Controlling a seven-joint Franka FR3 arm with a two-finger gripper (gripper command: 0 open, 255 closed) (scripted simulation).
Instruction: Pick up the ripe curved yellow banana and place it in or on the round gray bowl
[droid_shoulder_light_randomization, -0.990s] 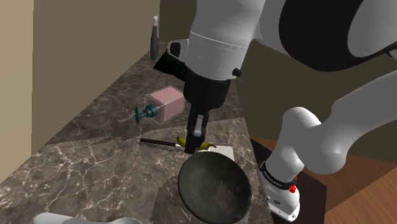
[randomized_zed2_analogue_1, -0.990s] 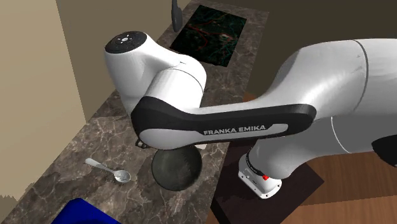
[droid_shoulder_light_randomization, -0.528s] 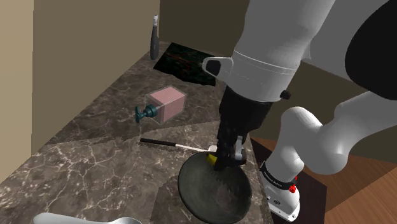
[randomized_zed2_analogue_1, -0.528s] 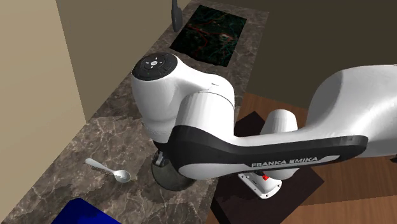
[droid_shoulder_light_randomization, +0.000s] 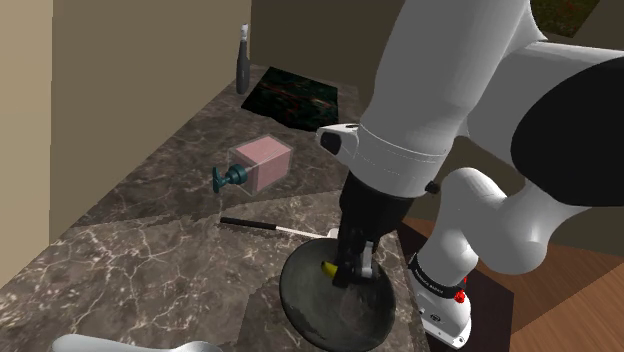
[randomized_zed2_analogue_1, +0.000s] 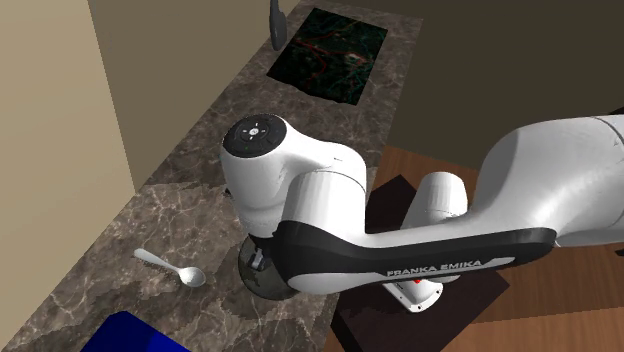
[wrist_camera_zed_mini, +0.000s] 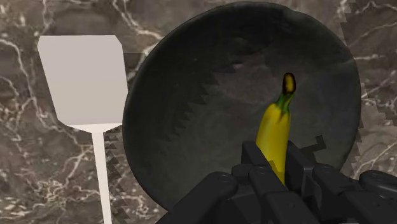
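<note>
My gripper (wrist_camera_zed_mini: 275, 162) is shut on the yellow banana (wrist_camera_zed_mini: 275, 130), whose dark tip points out past the fingers. Directly beneath it lies the round dark grey bowl (wrist_camera_zed_mini: 191, 102) on the marble counter. In the shoulder view the gripper (droid_shoulder_light_randomization: 345, 275) hangs inside the bowl's (droid_shoulder_light_randomization: 310, 310) rim, with a bit of the banana (droid_shoulder_light_randomization: 327, 268) showing beside the fingers. In the second exterior view the arm covers most of the bowl (randomized_zed2_analogue_1: 252, 277).
A white spatula (wrist_camera_zed_mini: 86, 83) with a black handle (droid_shoulder_light_randomization: 250, 224) lies beside the bowl. A pink soap dispenser (droid_shoulder_light_randomization: 255, 165), a dark mat (droid_shoulder_light_randomization: 290, 98) and a bottle (droid_shoulder_light_randomization: 242, 60) sit farther back. A spoon (randomized_zed2_analogue_1: 172, 267) and a blue object (randomized_zed2_analogue_1: 130, 335) lie to the left of the bowl in the second exterior view.
The arm has carried the banana from the spatula's side over to the bowl and lowered it toward the bowl's inside. The fingers have stayed clasped on the banana.
</note>
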